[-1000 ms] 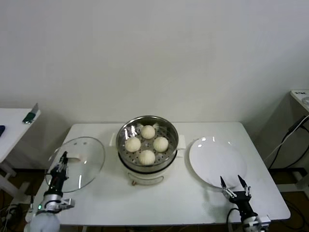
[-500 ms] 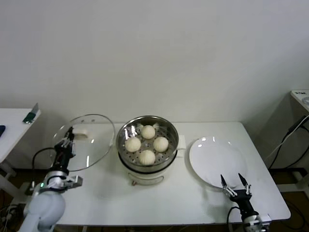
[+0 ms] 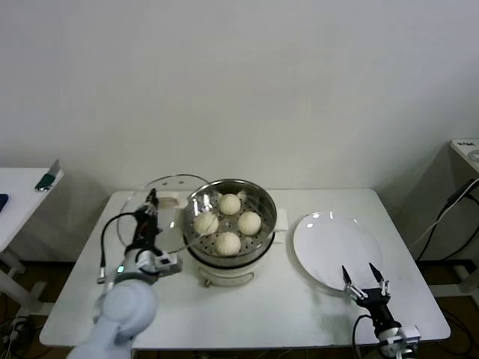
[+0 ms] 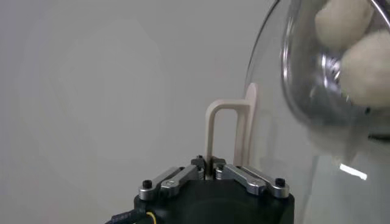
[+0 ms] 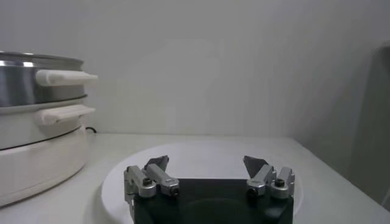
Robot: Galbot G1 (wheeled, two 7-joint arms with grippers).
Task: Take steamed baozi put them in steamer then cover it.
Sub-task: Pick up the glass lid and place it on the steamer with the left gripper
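Several cream-white baozi [image 3: 228, 223] lie in the shiny steamer [image 3: 263, 207] on its white cooker base at the table's middle. My left gripper [image 3: 151, 203] is shut on the cream handle [image 4: 226, 137] of the clear glass cover [image 3: 166, 217] and holds it lifted and tilted, its edge overlapping the steamer's left rim. Through the glass in the left wrist view I see baozi [image 4: 365, 70]. My right gripper [image 3: 362, 283] is open and empty over the near edge of the white plate [image 3: 333, 247]; in the right wrist view the gripper [image 5: 207, 167] shows its jaws wide apart.
The empty white plate lies right of the steamer. The steamer's side handle [image 5: 64, 77] shows in the right wrist view. A side table [image 3: 19, 194] stands at far left with a small green object [image 3: 46, 180].
My left gripper has carried the cover up off the table's left side and rightward to the steamer's left rim. The right arm has stayed still.
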